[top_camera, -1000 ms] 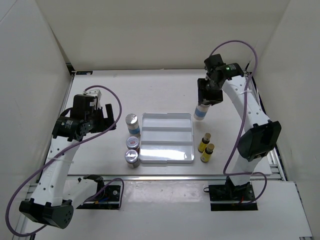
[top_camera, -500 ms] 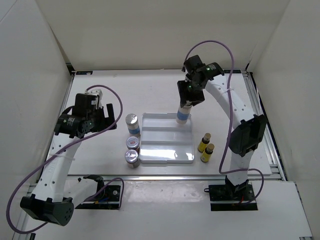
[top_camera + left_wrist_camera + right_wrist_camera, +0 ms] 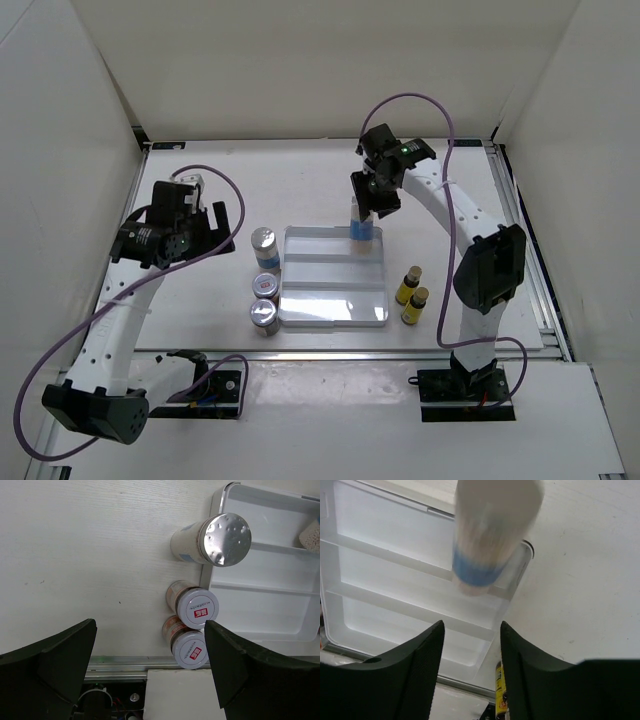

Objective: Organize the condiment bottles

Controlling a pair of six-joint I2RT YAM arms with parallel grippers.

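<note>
A white table (image 3: 200,190) with a faint wood grain fills the middle of the overhead view. Plain white panels close it in: a back wall (image 3: 320,70), a left wall (image 3: 60,150) and a right wall (image 3: 590,150). A metal rail (image 3: 330,352) runs along the near edge, with a lower white board (image 3: 330,420) beyond it. The light is soft and even, casting pale shadows.

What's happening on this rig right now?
The right gripper is just above a tall blue-and-white-labelled condiment bottle at the far right corner of the white ridged tray; blur hides whether it is gripped or loose. The left gripper hovers open near the other tall silver-capped bottle and two short red-labelled jars, left of the tray. Two slim yellow dark-capped bottles stand on its right.
</note>
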